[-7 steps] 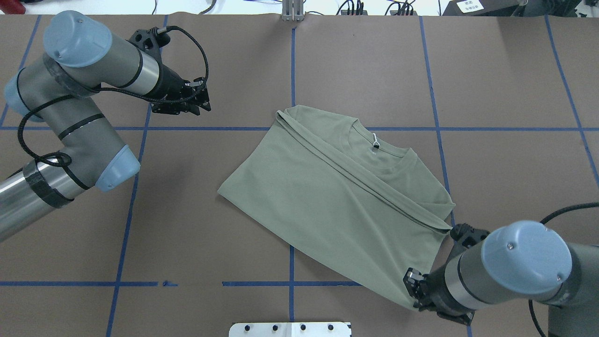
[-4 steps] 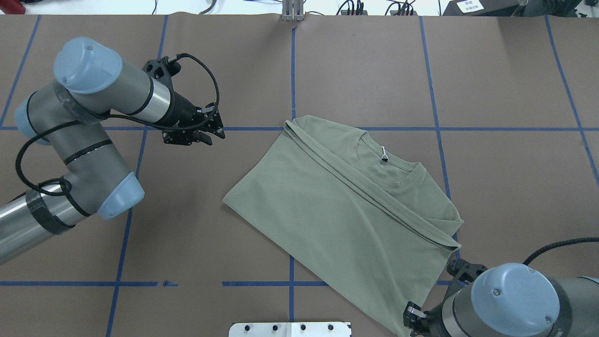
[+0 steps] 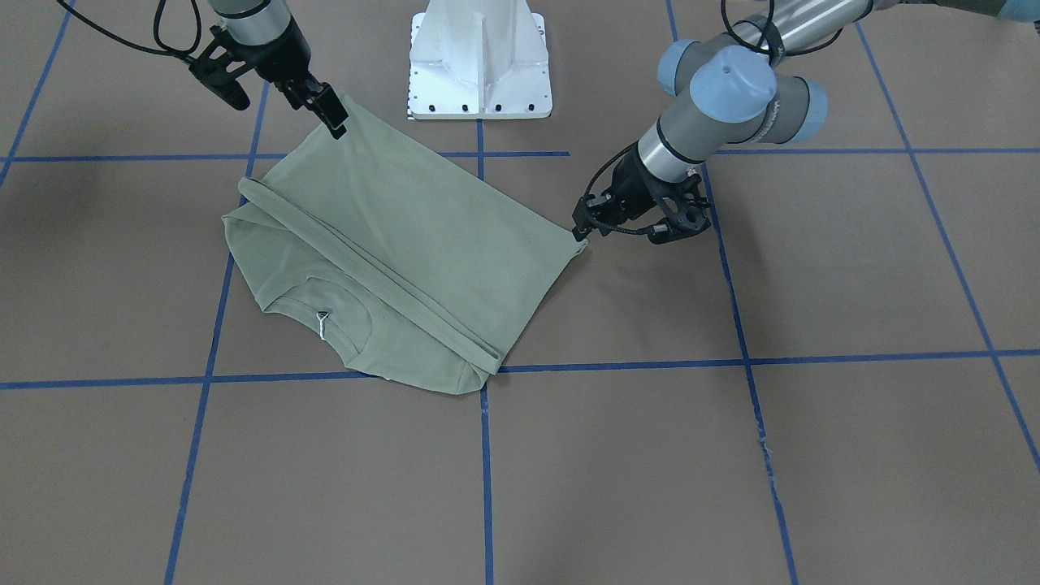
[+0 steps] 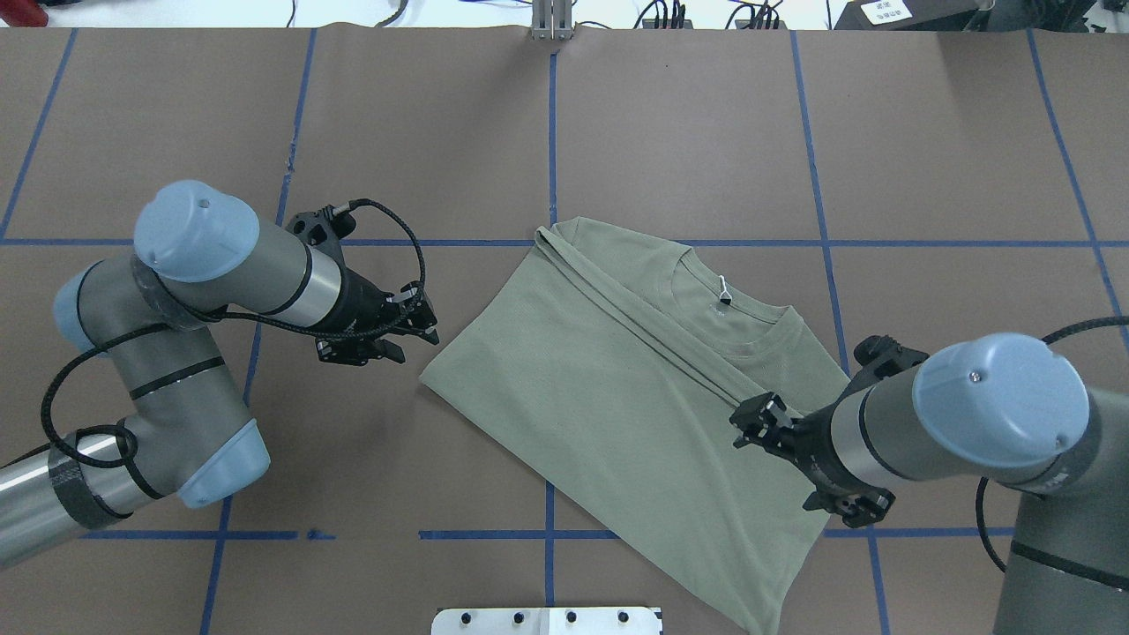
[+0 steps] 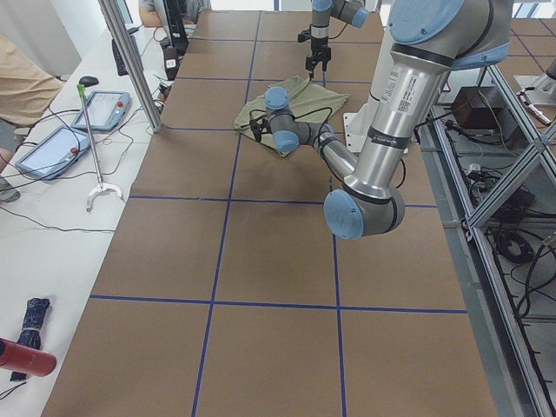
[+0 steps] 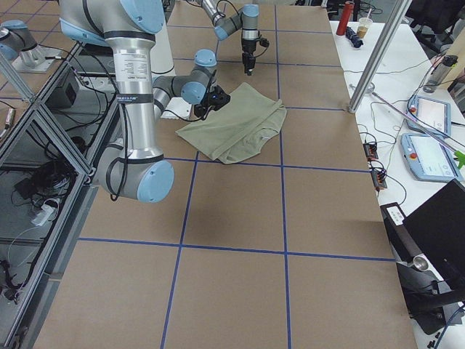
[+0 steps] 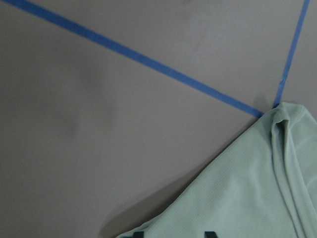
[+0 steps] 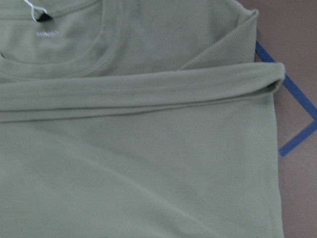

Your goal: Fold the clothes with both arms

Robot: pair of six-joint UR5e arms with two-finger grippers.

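The brown counter, gridded with blue tape lines, carries the sage-green shirt, lying flat and partly folded. My right claw hangs over it, shirt directly beneath; it is spread wide. My left claw is spread, with the shirt's corner just ahead of its fingertips.

Your brown table has blue tape lines making squares. The green shirt lies folded near the middle, toward 4 o'clock. A white plate sits at 6 o'clock.
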